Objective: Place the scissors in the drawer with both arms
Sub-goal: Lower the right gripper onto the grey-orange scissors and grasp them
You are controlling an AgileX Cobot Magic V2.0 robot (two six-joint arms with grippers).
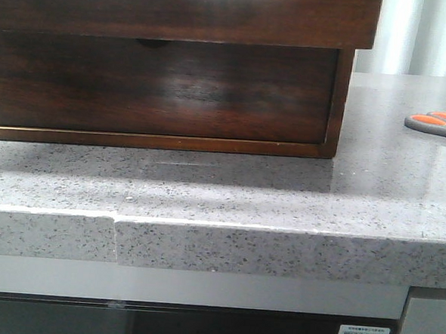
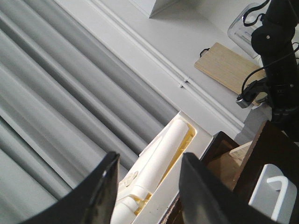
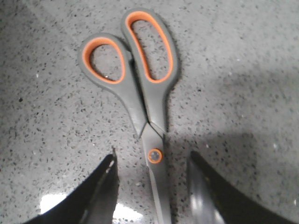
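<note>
Right arm lined up over the scissors, pick not made yet

The drawer (image 1: 160, 84) fills the front view's left on the speckled grey tabletop (image 1: 229, 190), and looks shut as far as I can tell. The scissors (image 3: 140, 88) lie flat on the tabletop, well off to its right. The right end effector (image 3: 152, 186) is spread, straddling the blades near the pivot, touching nothing. The left end effector (image 2: 149, 189) is spread too, empty, aimed up at a wall. Next, I'd guess: drop down, close on the blades, while the left goes for the drawer.

Matte black tapered jaws (both arms)
</note>
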